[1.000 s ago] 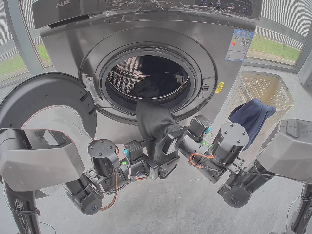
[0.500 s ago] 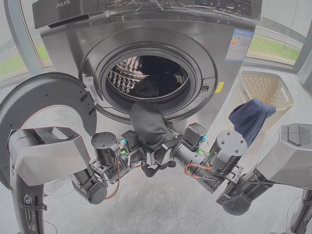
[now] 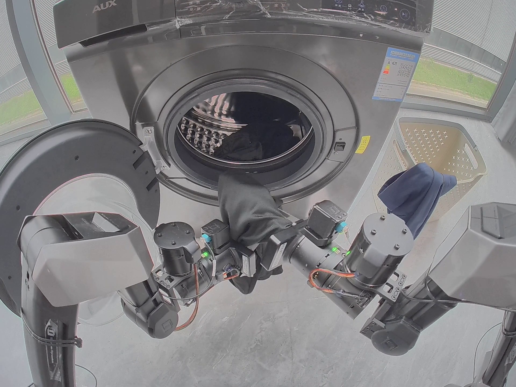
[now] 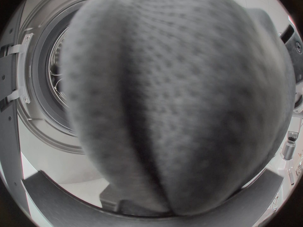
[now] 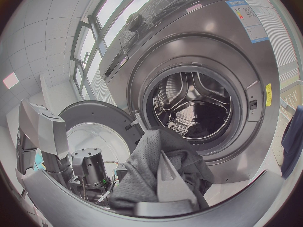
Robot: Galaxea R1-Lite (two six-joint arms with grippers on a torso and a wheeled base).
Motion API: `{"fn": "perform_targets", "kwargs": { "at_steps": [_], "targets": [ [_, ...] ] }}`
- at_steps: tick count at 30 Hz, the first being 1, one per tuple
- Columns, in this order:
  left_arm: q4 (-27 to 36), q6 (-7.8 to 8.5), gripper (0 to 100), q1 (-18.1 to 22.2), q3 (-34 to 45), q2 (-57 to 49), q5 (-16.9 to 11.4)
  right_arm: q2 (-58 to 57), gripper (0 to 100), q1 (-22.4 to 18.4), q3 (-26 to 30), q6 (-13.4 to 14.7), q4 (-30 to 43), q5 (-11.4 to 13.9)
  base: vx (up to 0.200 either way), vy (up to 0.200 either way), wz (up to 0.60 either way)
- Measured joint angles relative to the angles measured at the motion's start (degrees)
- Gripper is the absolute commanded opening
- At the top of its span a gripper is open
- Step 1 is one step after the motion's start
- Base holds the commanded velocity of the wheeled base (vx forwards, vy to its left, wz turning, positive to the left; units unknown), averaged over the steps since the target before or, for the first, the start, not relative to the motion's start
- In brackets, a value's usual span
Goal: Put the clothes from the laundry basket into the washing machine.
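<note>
A dark grey mesh garment (image 3: 244, 208) is held up in front of the washing machine's drum opening (image 3: 242, 130), outside it. My right gripper (image 3: 270, 252) is at its lower end, shut on the garment; one finger (image 5: 172, 180) shows with the cloth (image 5: 142, 167) bunched against it. My left gripper (image 3: 251, 269) sits right beside it, under the same bunched end, and the cloth (image 4: 176, 104) lies over its camera. More dark clothes (image 3: 258, 141) lie inside the drum (image 5: 192, 101). A navy garment (image 3: 416, 194) is draped over the front rim of the beige laundry basket (image 3: 446, 146).
The round machine door (image 3: 70, 167) stands wide open on my left, close to the left arm. The basket stands on the floor against the machine's right side. Grey floor (image 3: 279, 339) lies open below both arms.
Both grippers have shifted a little with the garment's hanging end, which is now bunched shorter below the rim. The left arm has drawn in closer.
</note>
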Motion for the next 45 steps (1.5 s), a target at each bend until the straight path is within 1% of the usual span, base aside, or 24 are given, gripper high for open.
{"fn": "perform_targets", "kwargs": {
  "at_steps": [2, 5, 6, 14, 19, 22, 23, 29, 32, 35, 37, 39, 41, 45],
  "targets": [
    [0.0, -0.04, 0, 0.3, -0.2, 0.1, 0.1, -0.4, 0, -0.4, 0.4, 0.0, 0.0, 0.0, 0.0, 0.0, 0.0],
    [0.0, -0.22, 0, 1.1, -1.1, 0.0, 0.9, -1.1, 0, -1.5, 1.2, 0.1, 0.0, 0.0, 0.0, 0.0, 0.0],
    [0.1, -0.46, 0, 1.7, -1.4, -0.2, 1.3, -1.3, 0, -2.1, 1.7, 0.1, 0.0, 0.0, 0.0, 0.0, 0.0],
    [0.2, -2.13, 0, 3.5, -1.7, -3.8, 1.6, -1.5, 0, -4.7, 4.9, 0.2, -0.2, 0.1, 0.0, 0.0, 0.0],
    [0.3, -2.63, 0, 3.6, -0.6, -7.5, 1.6, -0.1, 0, -4.8, 5.6, 0.2, -0.2, 0.1, 0.0, 0.0, 0.0],
    [0.3, -2.99, 0, 3.2, 0.5, -9.5, 2.3, 1.0, 0, -4.4, 5.6, 0.2, -0.3, 0.2, 0.0, 0.0, 0.0],
    [0.3, -3.07, 0, 3.1, 0.7, -10.1, 2.4, 1.2, 100, -4.2, 5.6, 0.2, -0.3, 0.2, 0.0, 0.0, 0.0],
    [0.1, -4.02, 0, 2.6, 2.0, -12.2, 2.7, 0.9, 100, -3.5, 6.1, 0.1, -0.3, 0.6, 0.0, 0.0, 0.0],
    [0.1, -4.5, 0, 2.6, 2.7, -13.0, 2.6, -0.5, 100, -3.4, 8.0, -0.1, -0.2, 1.6, 0.0, 0.0, 0.0],
    [0.1, -4.95, 0, 2.6, 4.2, -14.1, 2.5, -2.7, 100, -3.0, 12.2, -0.3, -0.1, 4.5, 0.0, 0.0, 0.0],
    [0.0, -5.06, 0, 2.6, 5.9, -15.0, 2.3, -4.9, 100, -2.1, 16.4, -0.4, -0.1, 7.4, 0.0, 0.0, 0.0],
    [0.0, -5.06, 0, 2.6, 8.2, -15.9, 2.2, -7.0, 100, -1.1, 19.9, -0.5, -0.1, 9.4, 0.0, 0.0, 0.0],
    [0.0, -5.06, 0, 2.7, 12.0, -17.5, 1.6, -9.4, 100, -0.2, 23.3, -0.6, -0.1, 10.9, 0.0, 0.0, 0.0],
    [0.0, -5.23, 0, 2.7, 18.7, -21.4, -0.4, -12.5, 100, 0.2, 26.7, -1.4, -0.1, 12.5, 0.0, 0.0, 0.0]
  ]
}}
